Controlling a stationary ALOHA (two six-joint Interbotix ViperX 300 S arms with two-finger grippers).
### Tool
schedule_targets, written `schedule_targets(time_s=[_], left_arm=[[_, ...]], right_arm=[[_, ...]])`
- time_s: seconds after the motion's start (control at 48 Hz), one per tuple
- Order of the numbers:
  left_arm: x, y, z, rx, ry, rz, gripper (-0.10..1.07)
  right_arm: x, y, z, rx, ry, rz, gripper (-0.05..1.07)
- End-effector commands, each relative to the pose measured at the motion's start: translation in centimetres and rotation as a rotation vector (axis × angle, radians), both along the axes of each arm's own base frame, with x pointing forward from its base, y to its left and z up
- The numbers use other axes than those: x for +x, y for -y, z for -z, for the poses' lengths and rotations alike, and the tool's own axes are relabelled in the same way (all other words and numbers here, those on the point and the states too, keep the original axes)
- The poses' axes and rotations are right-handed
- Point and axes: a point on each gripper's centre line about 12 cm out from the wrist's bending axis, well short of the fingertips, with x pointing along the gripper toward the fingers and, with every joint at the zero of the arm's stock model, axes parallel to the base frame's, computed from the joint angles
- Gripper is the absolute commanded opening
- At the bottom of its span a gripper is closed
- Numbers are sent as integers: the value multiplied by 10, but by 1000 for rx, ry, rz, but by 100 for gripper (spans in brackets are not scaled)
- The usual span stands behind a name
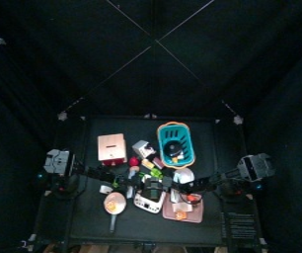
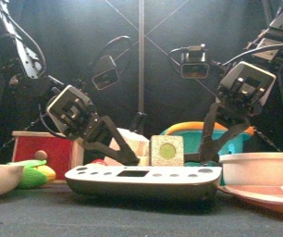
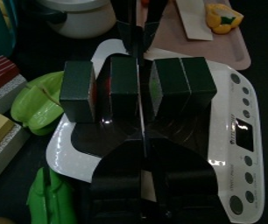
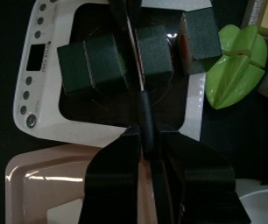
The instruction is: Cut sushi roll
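Far left of the tabletop (image 2: 20, 218): a red box (image 2: 45, 146) is sitting at the back. A white bowl (image 2: 1, 179) is sitting in front of it, with a green toy vegetable (image 2: 33, 173) just beside the bowl.

Left arm is coming in from the left and angling down toward the middle. Left gripper (image 3: 137, 79) is reaching over the scale (image 3: 236, 114). The thin dark blade of a knife is lying across the sushi roll (image 3: 178, 83) between its dark green blocks. I cannot tell whether anything thin is pinched between the left gripper's fingers.

Centre: the sushi roll is lying on the white platform of the scale, near the tabletop's front edge and between the two arms. In the front view a small block with a pale green face (image 2: 166, 150) is standing behind the scale. A teal basket (image 2: 196, 132) is sitting behind it.

Right arm is coming down from the right. Right gripper (image 4: 134, 61) is also hanging over the roll from the opposite side. Its fingers are holding the knife by its black handle, with the blade as a single line crossing the dark blocks. Contact with the roll is not resolvable.

Right side: a white pot (image 2: 258, 168) is standing beside the scale. A pink tray (image 2: 270, 197) is lying in front of the pot, just beside the scale. A yellow piece (image 3: 222, 15) is lying on the tray.
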Motion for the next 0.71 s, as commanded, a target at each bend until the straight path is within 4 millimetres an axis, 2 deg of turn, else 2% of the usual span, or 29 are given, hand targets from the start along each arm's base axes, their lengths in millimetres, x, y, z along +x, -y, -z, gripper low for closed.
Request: schedule_targets(time_s=[0.0,0.208,0.688], left_arm=[[8,4,-21,-4,66,9,42],[8,8,-39,-6,113,22,42],[10,11,-59,-13,177,29,42]], right_arm=[[7,2,-24,10,73,8,51],[10,1,-39,9,118,-1,51],[6,1,-61,0,183,-18,51]])
